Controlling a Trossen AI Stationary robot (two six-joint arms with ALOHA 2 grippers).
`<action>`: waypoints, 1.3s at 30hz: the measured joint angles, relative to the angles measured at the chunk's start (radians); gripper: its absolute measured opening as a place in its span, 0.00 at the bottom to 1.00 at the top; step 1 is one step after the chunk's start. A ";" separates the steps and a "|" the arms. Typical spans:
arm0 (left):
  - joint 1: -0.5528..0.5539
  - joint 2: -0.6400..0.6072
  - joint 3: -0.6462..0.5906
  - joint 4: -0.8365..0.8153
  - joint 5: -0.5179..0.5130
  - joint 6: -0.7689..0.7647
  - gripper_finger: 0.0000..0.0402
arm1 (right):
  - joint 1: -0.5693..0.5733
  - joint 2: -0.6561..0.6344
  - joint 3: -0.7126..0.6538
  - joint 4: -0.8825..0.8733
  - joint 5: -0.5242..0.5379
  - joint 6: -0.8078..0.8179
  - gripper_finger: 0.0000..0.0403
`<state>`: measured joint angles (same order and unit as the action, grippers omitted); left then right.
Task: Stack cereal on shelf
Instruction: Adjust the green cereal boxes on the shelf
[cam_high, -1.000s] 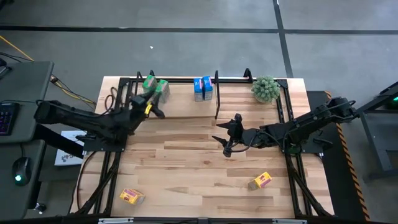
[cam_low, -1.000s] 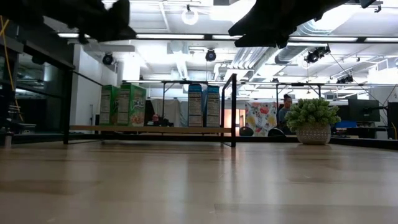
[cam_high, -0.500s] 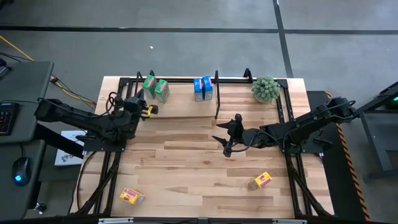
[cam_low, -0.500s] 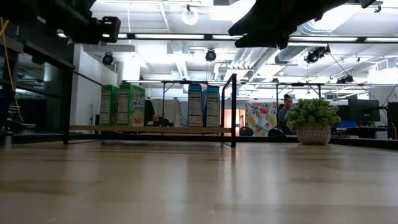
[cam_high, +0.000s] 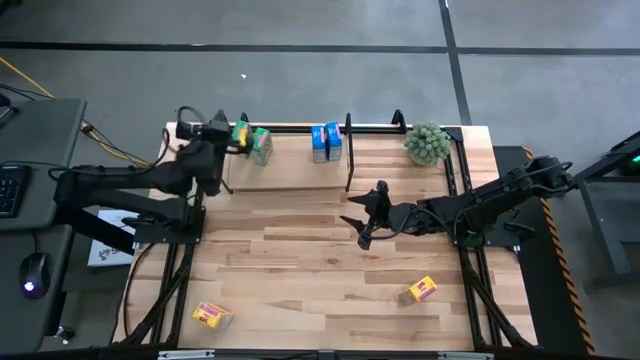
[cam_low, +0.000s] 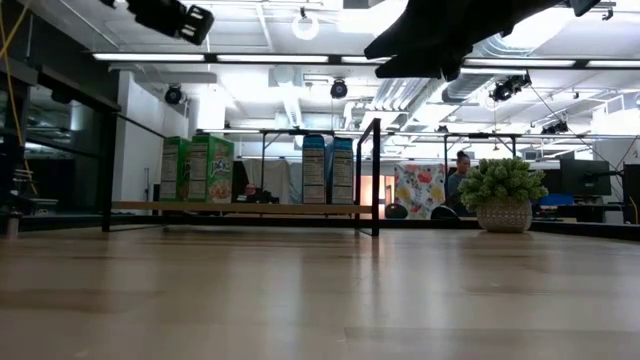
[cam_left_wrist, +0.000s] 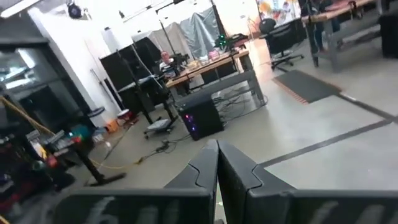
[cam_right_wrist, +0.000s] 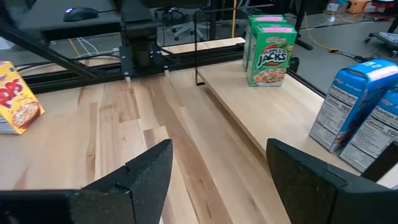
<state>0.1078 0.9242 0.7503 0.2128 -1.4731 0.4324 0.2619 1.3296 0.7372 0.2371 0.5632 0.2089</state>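
since the earlier frame left gripper (cam_high: 232, 133) has pulled off the green cereal boxes (cam_high: 252, 142) and risen by the rack's left end, fingers (cam_left_wrist: 214, 171) now pressed together, holding nothing. green pair stands upright on the shelf (cam_high: 290, 160) board at its left end; blue cereal boxes (cam_high: 326, 141) stand upright farther right on the same board. right gripper (cam_high: 358, 228) hovers over mid-table, fingers (cam_right_wrist: 152, 171) spread wide, nothing held. two yellow-orange boxes (cam_high: 418, 290) lie on the table's near side, well apart.

The right end effector (cam_low: 440, 45) is cut off by the low view's top edge
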 joint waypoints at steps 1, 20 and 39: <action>0.008 0.010 0.024 -0.075 0.024 -0.047 0.00 | -0.001 0.000 0.000 0.000 -0.012 0.000 0.63; 0.595 0.458 0.573 -1.261 0.854 -0.598 0.00 | -0.015 0.000 0.000 -0.015 -0.060 0.016 0.63; 0.641 0.732 0.687 -1.495 0.783 -0.335 0.00 | -0.013 0.000 0.000 -0.034 -0.063 0.026 0.63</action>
<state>0.7486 1.6567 1.4372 -1.2819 -0.6903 0.0972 0.2489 1.3296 0.7372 0.2035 0.5003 0.2350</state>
